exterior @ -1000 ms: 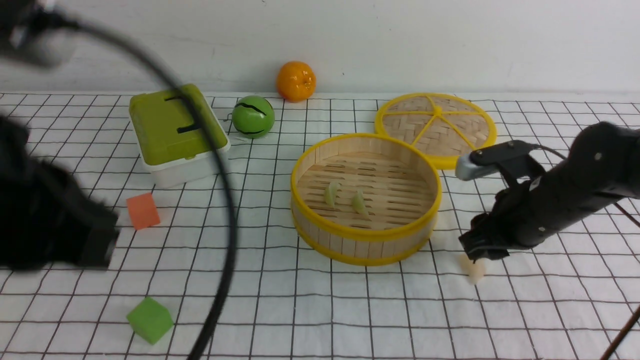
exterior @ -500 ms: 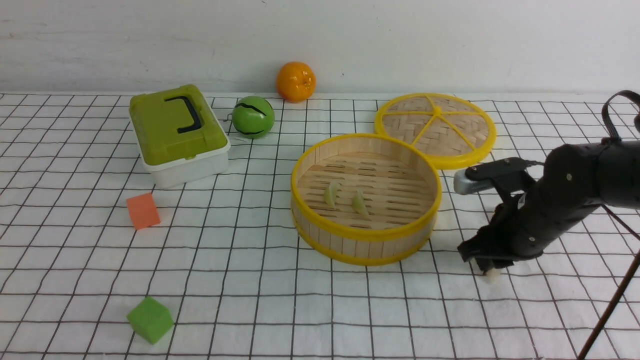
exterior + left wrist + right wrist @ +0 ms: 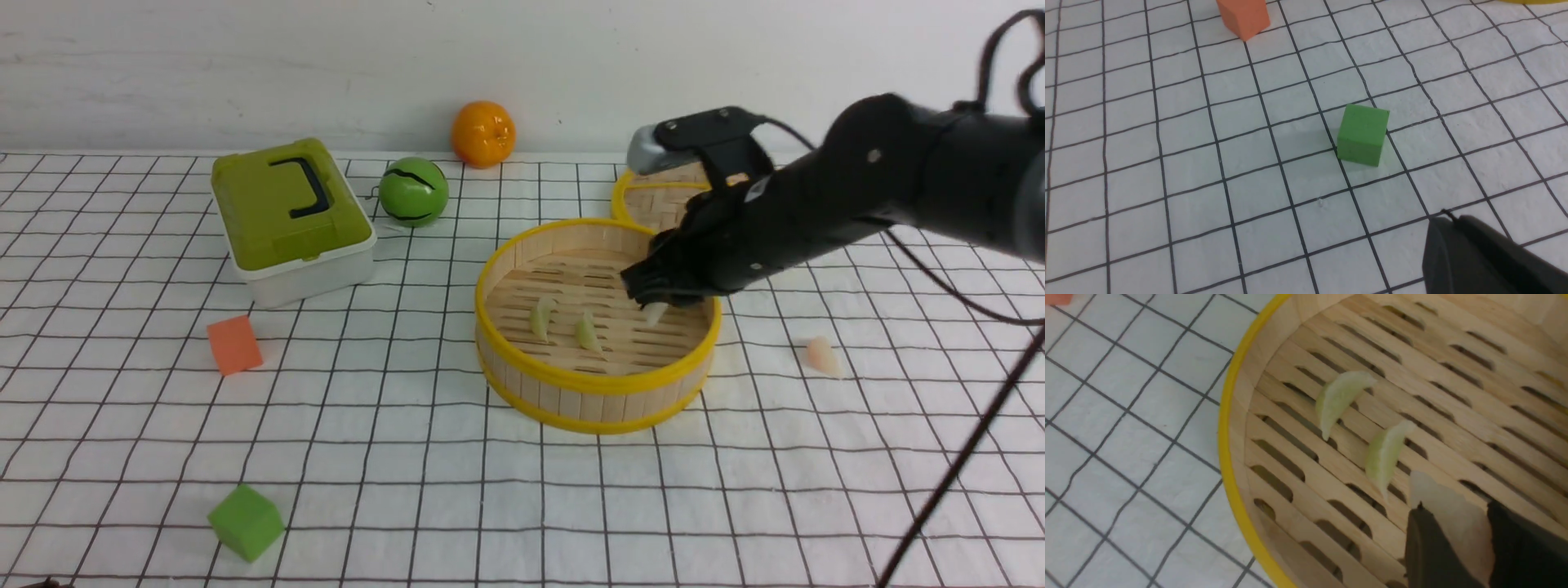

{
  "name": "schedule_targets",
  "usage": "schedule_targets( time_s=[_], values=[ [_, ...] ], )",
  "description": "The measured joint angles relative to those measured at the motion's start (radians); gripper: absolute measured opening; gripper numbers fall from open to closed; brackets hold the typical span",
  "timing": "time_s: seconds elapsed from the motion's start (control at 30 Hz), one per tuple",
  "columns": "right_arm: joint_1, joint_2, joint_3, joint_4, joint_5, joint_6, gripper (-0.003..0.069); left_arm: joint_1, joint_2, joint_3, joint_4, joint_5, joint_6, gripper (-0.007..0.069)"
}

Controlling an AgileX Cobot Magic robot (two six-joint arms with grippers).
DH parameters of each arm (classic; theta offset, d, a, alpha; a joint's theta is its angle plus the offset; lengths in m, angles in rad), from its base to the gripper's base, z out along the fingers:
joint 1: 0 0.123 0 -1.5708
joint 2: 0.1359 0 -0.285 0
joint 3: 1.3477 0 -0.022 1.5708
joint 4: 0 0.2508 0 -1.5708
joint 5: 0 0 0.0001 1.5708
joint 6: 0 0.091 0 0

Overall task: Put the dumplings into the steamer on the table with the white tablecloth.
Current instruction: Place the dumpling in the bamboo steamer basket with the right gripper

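Observation:
The steamer point(image 3: 571, 384) stands mid-table on the white tablecloth point(image 3: 490, 490). Two pale green dumplings point(image 3: 541, 317) point(image 3: 585, 331) lie on its slatted floor; they also show in the right wrist view point(image 3: 1339, 398) point(image 3: 1386, 453). My right gripper point(image 3: 657, 304) hangs just over the steamer's right inner part, shut on a pinkish-white dumpling point(image 3: 1447, 510) whose tip point(image 3: 655, 314) pokes out below the fingers. A second pinkish-white dumpling point(image 3: 822, 357) lies on the cloth right of the steamer. My left gripper point(image 3: 1447, 222) is shut and empty, well above the cloth near a green cube point(image 3: 1363, 134).
The woven lid point(image 3: 653, 208) lies behind the steamer, partly hidden by my right arm. A green lidded box point(image 3: 286, 216), a green ball point(image 3: 413, 190) and an orange point(image 3: 483, 132) stand at the back. An orange cube point(image 3: 233, 344) and the green cube point(image 3: 245, 521) lie at the left.
My right gripper has lifted the pale dumpling off the cloth right of the steamer and carried it up and left over the steamer. My left arm has left the front view.

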Motion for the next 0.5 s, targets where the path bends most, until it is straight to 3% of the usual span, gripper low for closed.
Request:
schedule_targets(
  time_s=[0.37,0.43,0.5],
  values=[
    [0.001,0.174,-0.053,0.017,-0.097,-0.013,0.0183,0.000,0.000,0.000,0.001,0.002,0.000,-0.0013],
    [0.001,0.174,-0.054,0.019,-0.103,-0.014,0.0201,0.000,0.000,0.000,0.001,0.002,0.000,-0.0013],
    [0.001,0.167,-0.056,0.020,-0.108,-0.014,0.0276,0.000,0.000,0.000,0.001,0.002,0.000,-0.0013]
  ],
)
